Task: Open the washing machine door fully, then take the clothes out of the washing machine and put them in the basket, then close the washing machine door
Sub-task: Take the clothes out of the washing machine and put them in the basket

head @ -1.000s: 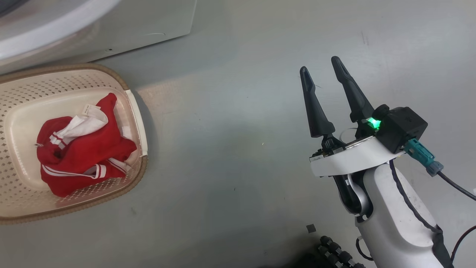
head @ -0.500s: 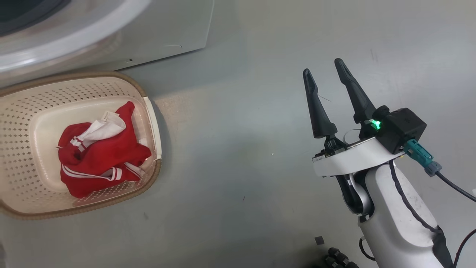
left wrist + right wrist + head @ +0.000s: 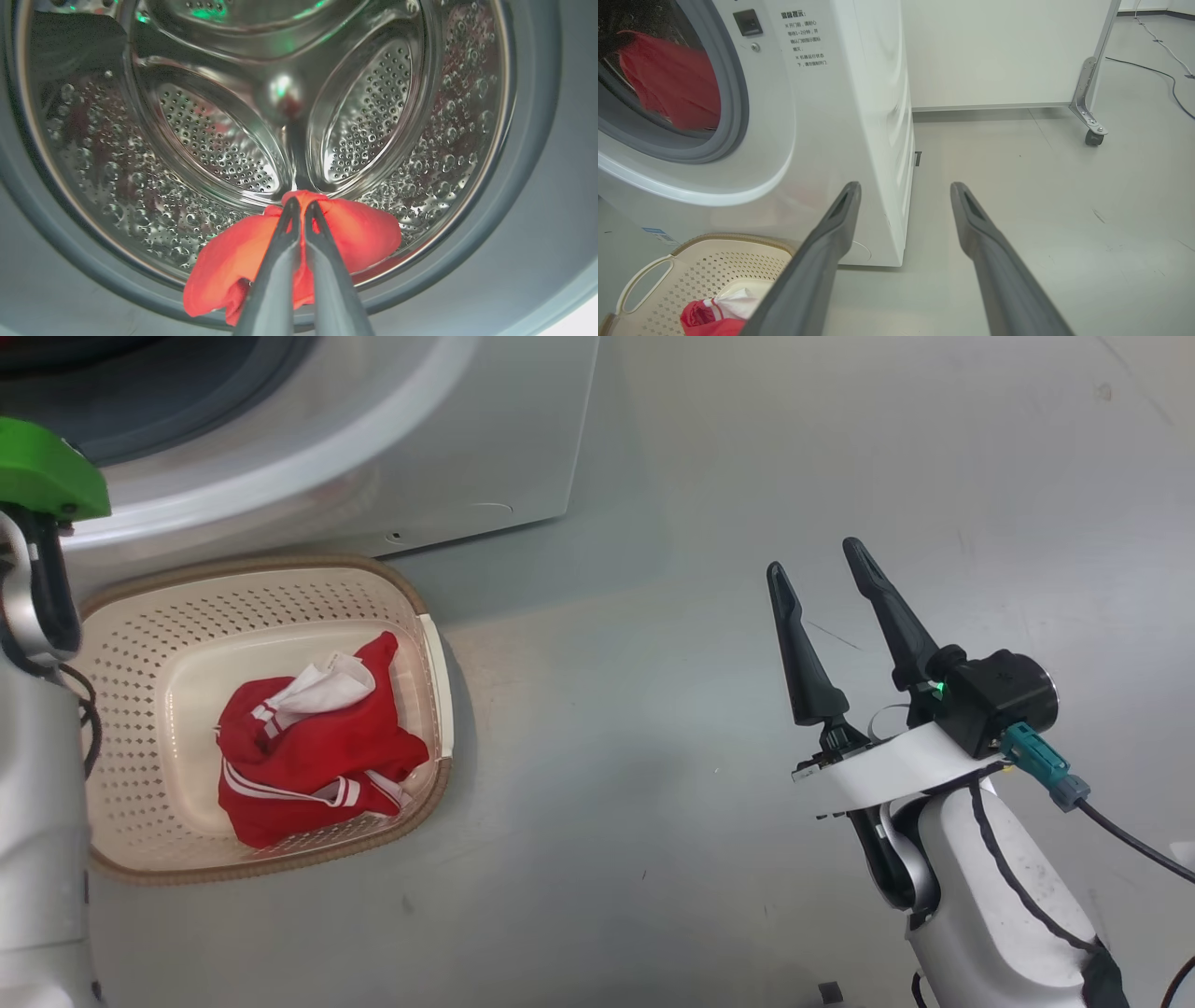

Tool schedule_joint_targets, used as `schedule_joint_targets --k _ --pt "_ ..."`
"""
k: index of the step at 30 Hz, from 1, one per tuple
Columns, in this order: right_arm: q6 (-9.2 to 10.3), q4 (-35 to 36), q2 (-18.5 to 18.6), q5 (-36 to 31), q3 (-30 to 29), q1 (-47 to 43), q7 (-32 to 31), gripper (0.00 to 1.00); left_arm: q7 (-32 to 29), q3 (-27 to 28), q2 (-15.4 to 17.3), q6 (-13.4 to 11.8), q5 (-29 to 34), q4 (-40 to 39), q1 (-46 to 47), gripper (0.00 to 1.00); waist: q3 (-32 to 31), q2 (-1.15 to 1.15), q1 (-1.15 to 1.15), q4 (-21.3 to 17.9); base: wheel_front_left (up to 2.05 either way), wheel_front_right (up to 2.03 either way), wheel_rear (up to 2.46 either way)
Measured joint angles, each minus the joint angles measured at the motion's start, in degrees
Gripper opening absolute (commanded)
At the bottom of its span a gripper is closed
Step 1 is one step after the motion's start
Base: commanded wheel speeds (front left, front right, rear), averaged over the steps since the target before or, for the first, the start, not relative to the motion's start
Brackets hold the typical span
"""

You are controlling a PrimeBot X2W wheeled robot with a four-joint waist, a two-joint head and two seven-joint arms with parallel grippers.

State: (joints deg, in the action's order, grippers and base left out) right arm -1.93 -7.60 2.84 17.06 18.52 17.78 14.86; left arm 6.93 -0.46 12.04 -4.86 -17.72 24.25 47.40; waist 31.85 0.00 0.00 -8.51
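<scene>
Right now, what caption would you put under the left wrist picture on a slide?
Left gripper shut on a red garment at the mouth of the steel drum.

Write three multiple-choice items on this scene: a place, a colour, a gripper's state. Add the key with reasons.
1. Where does the red garment with white stripes lie? A) in the cream perforated plastic basket; B) on the floor; C) on the machine's top.
2. What colour is that basket's rim? A) green; B) blue; C) brown.
3. The left gripper is: A) wide open; B) shut on red cloth in the perforated steel drum; C) shut on a handle.
Key: 1 A, it lies crumpled inside the basket; 2 C, a brown woven-look band tops the walls; 3 B, its fingers meet on the cloth's bunched peak.
</scene>
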Motion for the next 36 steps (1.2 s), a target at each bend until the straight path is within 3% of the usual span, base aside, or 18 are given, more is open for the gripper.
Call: schedule_joint_targets --k 8,36 --pt "-0.01 -0.8 0.0 -0.7 -0.6 -2.6 0.0 1.0 6.3 0.2 -2.7 -0.4 -0.9 -3.5 -4.7 0.0 -4.0 0.0 0.0 1.8 0.0 0.0 0.0" --pt "1.08 -0.4 0.0 -2.1 -2.2 -10.3 0.0 1.0 7.3 -1.5 -7.8 -1.4 1.6 -16.3 -27.9 0.0 -15.6 0.0 0.0 6.5 0.0 0.0 0.0"
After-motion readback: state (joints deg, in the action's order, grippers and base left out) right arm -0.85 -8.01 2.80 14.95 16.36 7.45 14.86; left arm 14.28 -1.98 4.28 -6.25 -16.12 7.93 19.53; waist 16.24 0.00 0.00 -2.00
